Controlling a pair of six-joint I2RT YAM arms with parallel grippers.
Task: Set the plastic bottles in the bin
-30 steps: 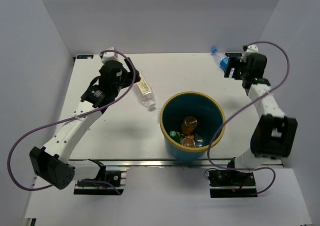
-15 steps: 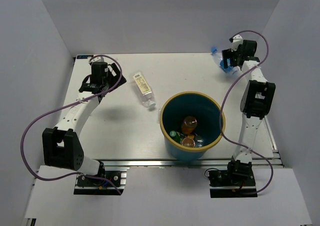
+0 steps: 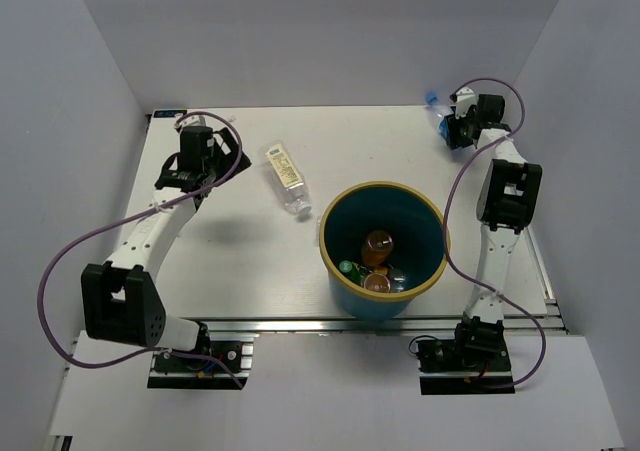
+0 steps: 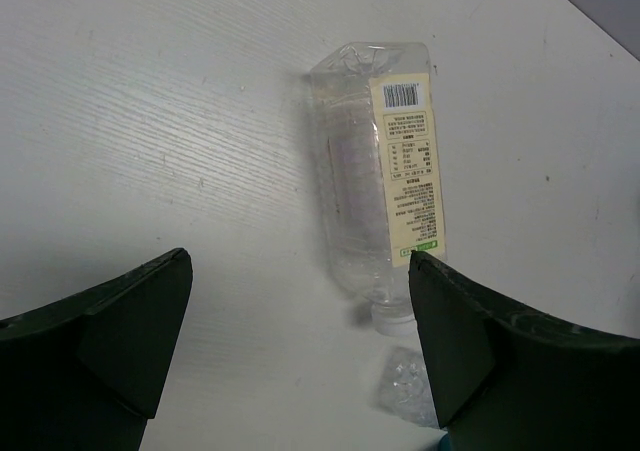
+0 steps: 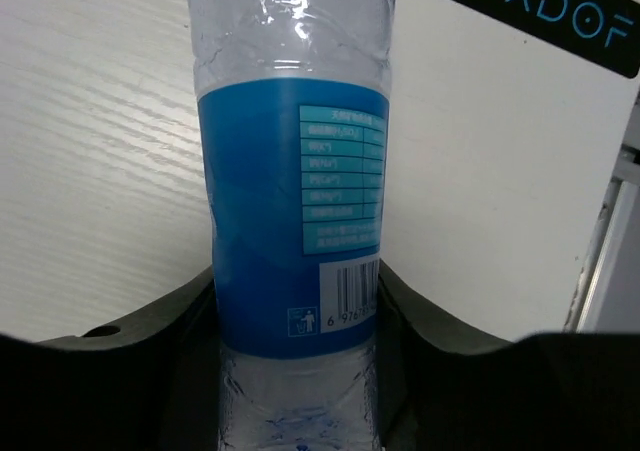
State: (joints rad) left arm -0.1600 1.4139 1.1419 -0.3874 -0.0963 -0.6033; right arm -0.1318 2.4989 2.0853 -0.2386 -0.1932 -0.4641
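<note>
Right pincer [image 5: 295, 306] clamped on blue-labelled bottle [image 5: 290, 201], far right corner of counter [image 3: 250, 261]. Left pincer [image 4: 298, 263] spread wide; cream-labelled bottle [image 4: 375, 191] lies just ahead, untouched. Bin [image 3: 324, 233] at near edge holds orange bottle [image 3: 378, 246], green bottle [image 3: 348, 268].

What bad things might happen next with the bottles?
The right gripper pinches the blue-labelled bottle at the far corner of the table, well away from the bin. A smooth bottle might slip on the way and land outside. The left gripper hangs open high above the table, to the left of the cream-labelled bottle, which lies nearer one finger, so coming down and closing may nudge or roll it instead of catching it.
</note>
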